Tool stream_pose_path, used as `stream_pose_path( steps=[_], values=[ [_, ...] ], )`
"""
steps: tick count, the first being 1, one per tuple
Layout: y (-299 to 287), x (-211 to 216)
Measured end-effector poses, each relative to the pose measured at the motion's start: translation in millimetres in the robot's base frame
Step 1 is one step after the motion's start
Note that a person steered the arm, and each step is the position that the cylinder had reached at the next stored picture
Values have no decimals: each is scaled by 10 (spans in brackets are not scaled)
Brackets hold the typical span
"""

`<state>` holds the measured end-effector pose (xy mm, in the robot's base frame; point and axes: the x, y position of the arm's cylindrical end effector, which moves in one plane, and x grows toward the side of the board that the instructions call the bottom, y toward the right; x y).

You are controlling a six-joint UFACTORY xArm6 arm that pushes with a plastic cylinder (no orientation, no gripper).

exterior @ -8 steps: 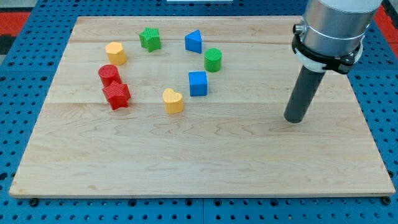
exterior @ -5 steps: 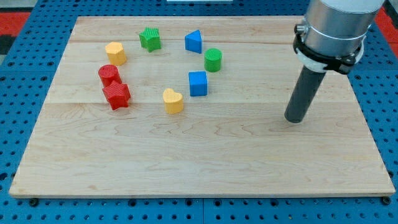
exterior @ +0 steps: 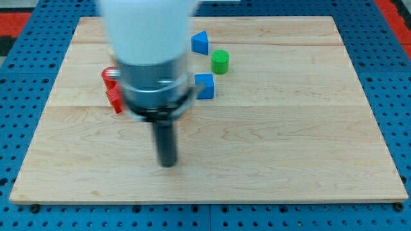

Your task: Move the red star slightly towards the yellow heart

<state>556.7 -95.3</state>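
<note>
My tip (exterior: 167,162) sweeps over the wooden board (exterior: 289,141), below the cluster of blocks and toward the view's bottom centre-left. The arm's body is blurred and covers much of the cluster. Only the left edge of the red star (exterior: 113,99) shows beside it, up and left of the tip. A red cylinder (exterior: 108,76) peeks out just above the star. The yellow heart is hidden behind the arm.
A blue triangle (exterior: 200,43), a green cylinder (exterior: 220,61) and a blue cube (exterior: 205,85) sit right of the arm, toward the view's top. Other blocks of the cluster are hidden behind the arm.
The arm has swept from the board's right side to the left, with the tip now below the cluster. The blocks that still show have not moved.
</note>
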Motion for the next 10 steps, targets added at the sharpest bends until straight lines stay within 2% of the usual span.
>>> stream_pose_path(
  steps=[1, 2, 3, 4, 7, 10],
  values=[
    [-775, -218],
    [-1199, -618],
    [-1652, -727],
    [-1632, -1096],
    [-1244, -1141],
    [-953, -1403]
  ],
)
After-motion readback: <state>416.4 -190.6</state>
